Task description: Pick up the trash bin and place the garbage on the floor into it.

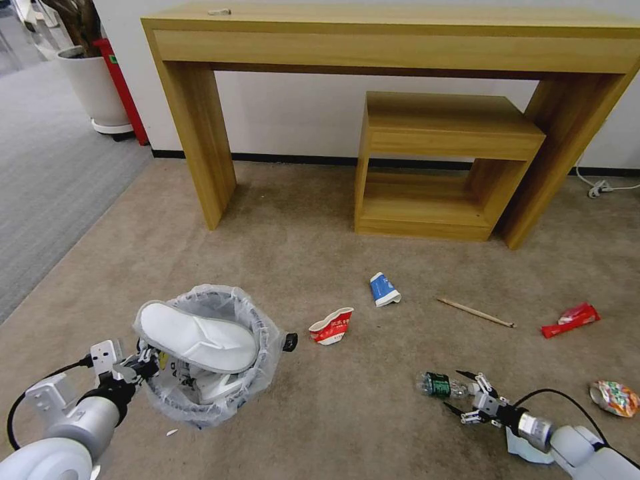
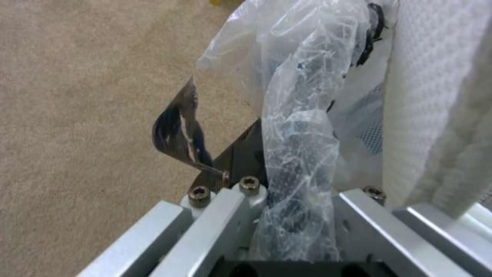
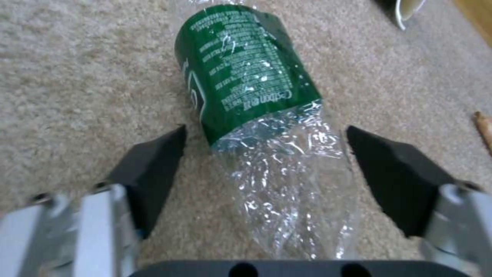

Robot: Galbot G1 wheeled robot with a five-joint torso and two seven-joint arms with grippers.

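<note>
The left claw (image 1: 143,363) is clamped on the bagged rim of the small round trash bin with its crinkly translucent liner (image 1: 263,333). A white fabric slipper (image 1: 197,337) already lies across the bin's mouth, so at least one piece is in.

The right claw (image 1: 460,397) has its fingers (image 3: 153,161) spread apart on either side of the crushed clear plastic bottle with a green label (image 3: 246,77), which lies on the beige carpet floor (image 1: 300,253), not yet gripped.

Beyond this claw, toward the wooden table (image 1: 400,40), wait a crushed red paper cup (image 1: 331,326), a blue paper cup (image 1: 384,289), a thin wooden stick (image 1: 475,312) and a red wrapper (image 1: 570,320). A crumpled colourful can (image 1: 615,398) lies to its right. By my reckoning, most of the pickup remains.
</note>
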